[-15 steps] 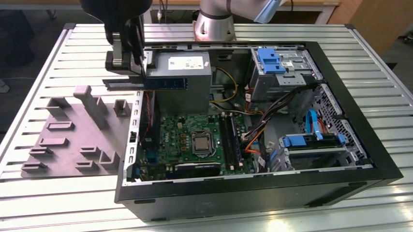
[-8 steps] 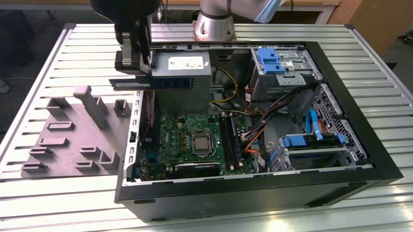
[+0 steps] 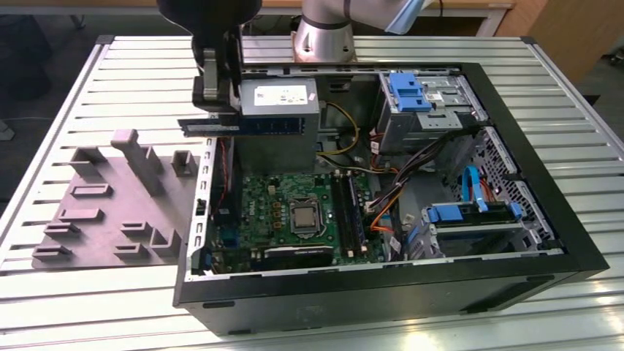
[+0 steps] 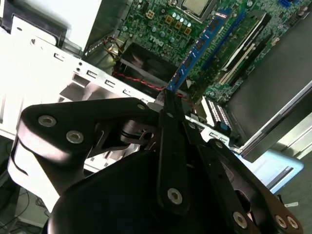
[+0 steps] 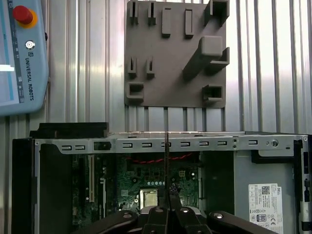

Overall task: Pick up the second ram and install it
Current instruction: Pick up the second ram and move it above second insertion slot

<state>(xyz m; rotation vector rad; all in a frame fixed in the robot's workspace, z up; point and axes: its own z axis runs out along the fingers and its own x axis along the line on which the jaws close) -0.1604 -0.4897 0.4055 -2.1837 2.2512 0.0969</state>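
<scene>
My gripper is shut on the second ram, a long thin bluish board with black chips. I hold it level, a little left of its middle in the exterior view. It hangs above the open computer case, over the case's wall on that side and in front of the power supply. In the second wrist view the ram sticks out from the gripper over the motherboard. In the first wrist view the ram shows edge-on as a thin line above the gripper. The memory slots lie lower on the motherboard.
A grey fixture plate with raised blocks lies on the slatted table beside the case, at the exterior view's left. Cables and blue drive brackets crowd the case's other side. A teach pendant rests on the table.
</scene>
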